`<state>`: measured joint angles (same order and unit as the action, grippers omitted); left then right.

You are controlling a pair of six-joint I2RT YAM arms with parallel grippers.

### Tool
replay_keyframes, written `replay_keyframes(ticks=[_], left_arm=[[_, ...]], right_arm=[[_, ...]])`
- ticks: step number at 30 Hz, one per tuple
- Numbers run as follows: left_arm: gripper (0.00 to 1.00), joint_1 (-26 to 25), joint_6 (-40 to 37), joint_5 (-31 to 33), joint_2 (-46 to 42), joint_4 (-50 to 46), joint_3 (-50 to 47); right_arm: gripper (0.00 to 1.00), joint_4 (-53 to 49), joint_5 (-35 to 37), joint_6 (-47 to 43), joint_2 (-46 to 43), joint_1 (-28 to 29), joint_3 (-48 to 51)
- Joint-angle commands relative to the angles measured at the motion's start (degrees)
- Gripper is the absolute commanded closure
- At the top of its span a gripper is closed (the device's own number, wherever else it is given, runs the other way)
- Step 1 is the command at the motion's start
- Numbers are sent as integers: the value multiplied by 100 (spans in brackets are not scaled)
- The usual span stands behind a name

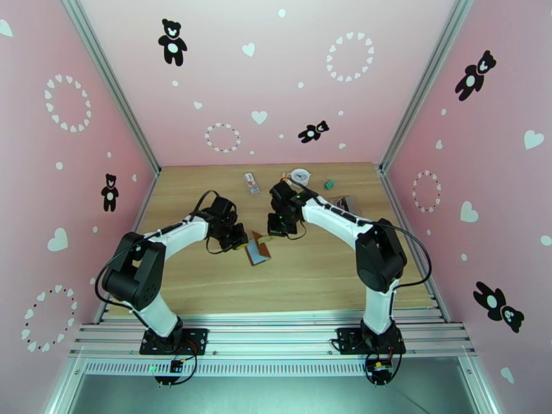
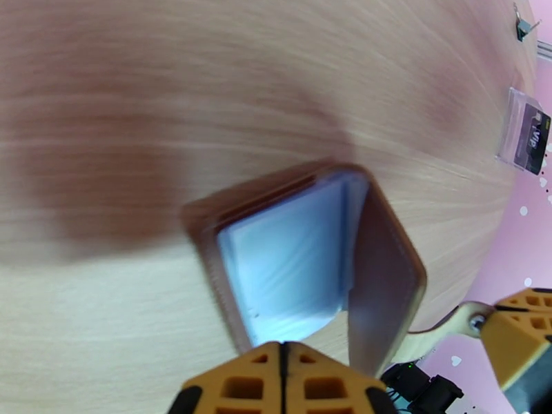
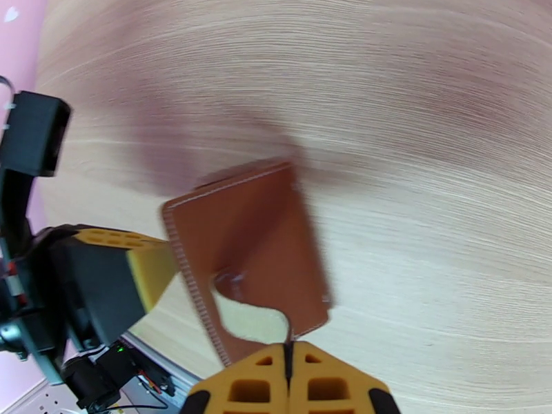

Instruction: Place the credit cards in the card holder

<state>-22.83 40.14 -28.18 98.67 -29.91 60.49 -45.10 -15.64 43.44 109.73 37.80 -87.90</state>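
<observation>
Here left hand (image 2: 283, 350) and right hand (image 3: 287, 348) pinch the stitched leather card holder (image 2: 293, 263).

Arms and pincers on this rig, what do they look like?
Both alike: the left arm and right arm have white links, bulky black joints and loose black cables. The left pincer and right pincer have orange-yellow fingers with a grid of cut-outs.
</observation>
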Motion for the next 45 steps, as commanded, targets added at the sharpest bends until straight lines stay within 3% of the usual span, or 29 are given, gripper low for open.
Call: replay_keyframes(ticks=[1,21,24,28,31,33,40,45], left_arm=[[95,-145,103,-221,249,207,218],[94,-765,320,-239,1562,424,1110],[94,-776,309,-190,1653,393,1021],[94,-771,213,-68,1756,240,1049],[94,-777,127,21,1802,94,1121],[94,-780,108,24,1828,57,1140],[94,-782,56,41,1836,18,1142],[94,-778,29,76,1723,56,1092]], right_arm=[[100,-244,231,-120,-242,-51,127],[100,-288,326,-425,-275,-504,660],[90,-332,375,-460,-404,-692,644],[69,-234,267,-398,-711,-979,538],[65,-57,-39,-354,-802,-985,316],[66,219,-401,-172,-791,-952,282],[90,631,-1164,95,-178,-468,199],[96,469,-1020,42,167,-335,401]])
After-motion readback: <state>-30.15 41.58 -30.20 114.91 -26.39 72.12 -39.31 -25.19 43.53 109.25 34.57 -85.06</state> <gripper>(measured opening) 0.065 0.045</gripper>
